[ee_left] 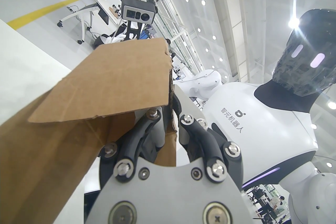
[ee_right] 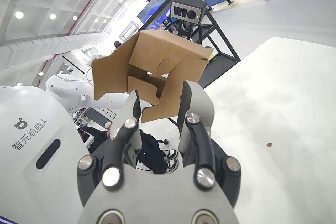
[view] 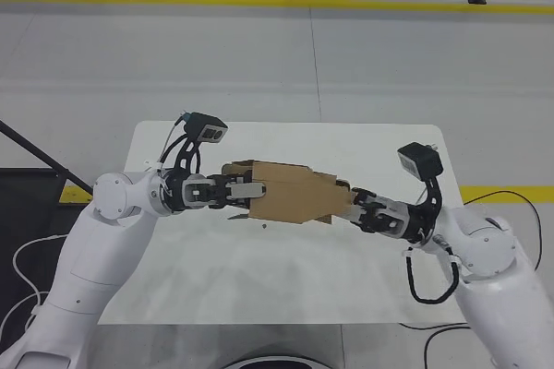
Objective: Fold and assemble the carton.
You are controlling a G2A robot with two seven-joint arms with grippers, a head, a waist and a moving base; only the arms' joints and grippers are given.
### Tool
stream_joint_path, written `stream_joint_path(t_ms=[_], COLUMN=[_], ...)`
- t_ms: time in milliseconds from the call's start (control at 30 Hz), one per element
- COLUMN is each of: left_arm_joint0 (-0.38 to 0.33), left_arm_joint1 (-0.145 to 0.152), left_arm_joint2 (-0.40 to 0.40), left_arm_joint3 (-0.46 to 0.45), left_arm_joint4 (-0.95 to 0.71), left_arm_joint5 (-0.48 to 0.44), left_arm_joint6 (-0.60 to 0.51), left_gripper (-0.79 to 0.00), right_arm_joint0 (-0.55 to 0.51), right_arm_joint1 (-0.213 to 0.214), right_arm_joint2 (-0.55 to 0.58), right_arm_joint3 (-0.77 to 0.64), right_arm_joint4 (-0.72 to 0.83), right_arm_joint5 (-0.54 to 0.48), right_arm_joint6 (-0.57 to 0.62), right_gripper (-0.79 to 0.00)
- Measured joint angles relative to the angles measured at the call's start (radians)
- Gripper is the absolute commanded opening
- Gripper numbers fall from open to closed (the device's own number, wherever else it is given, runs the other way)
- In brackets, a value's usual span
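The left gripper (view: 250,191) is closing its jaws narrowly on one end wall of the carton (view: 291,192). The right gripper (view: 349,201) is at the opposite end, with its jaws partly open. The carton is hanging, partly opened, over the middle of the table (view: 258,286).

Grey floor (view: 166,65), yellow line (view: 517,194), ceiling lights (ee_left: 203,2)
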Motion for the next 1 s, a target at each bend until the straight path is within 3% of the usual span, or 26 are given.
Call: stream_joint_path(t_ms=[300,333,400,500,667,900,1000], left_arm_joint0=[0.0,0.0,0.0,0.0,-0.001,-0.002,-0.002], left_arm_joint1=[-0.002,-0.003,-0.003,-0.004,-0.005,-0.007,-0.007], left_arm_joint2=[-0.001,-0.002,-0.002,-0.002,-0.003,-0.004,-0.005], left_arm_joint3=[0.0,0.0,0.002,0.003,0.009,0.016,0.018], left_arm_joint4=[0.005,0.005,0.005,0.006,0.002,-0.002,-0.002], left_arm_joint5=[0.005,0.005,0.006,0.007,0.007,0.004,0.003], left_arm_joint6=[0.002,0.002,0.002,0.001,-0.002,-0.009,-0.012], left_gripper=[-0.785,-0.785,-0.785,-0.785,-0.785,-0.785,-0.785], right_arm_joint0=[0.004,0.009,0.019,0.039,0.06,0.07,0.069], right_arm_joint1=[0.0,-0.001,-0.002,-0.002,-0.003,-0.003,-0.004], right_arm_joint2=[-0.002,-0.006,-0.014,-0.019,-0.02,-0.012,-0.01], right_arm_joint3=[0.026,0.035,0.046,0.072,0.066,0.044,0.035], right_arm_joint4=[0.167,0.2,0.252,0.311,0.312,0.249,0.23], right_arm_joint5=[-0.038,-0.042,-0.05,-0.054,-0.027,0.029,0.042], right_arm_joint6=[0.076,0.098,0.137,0.195,0.214,0.177,0.162], right_gripper=[-0.406,-0.382,-0.237,-0.135,-0.086,-0.132,-0.252])
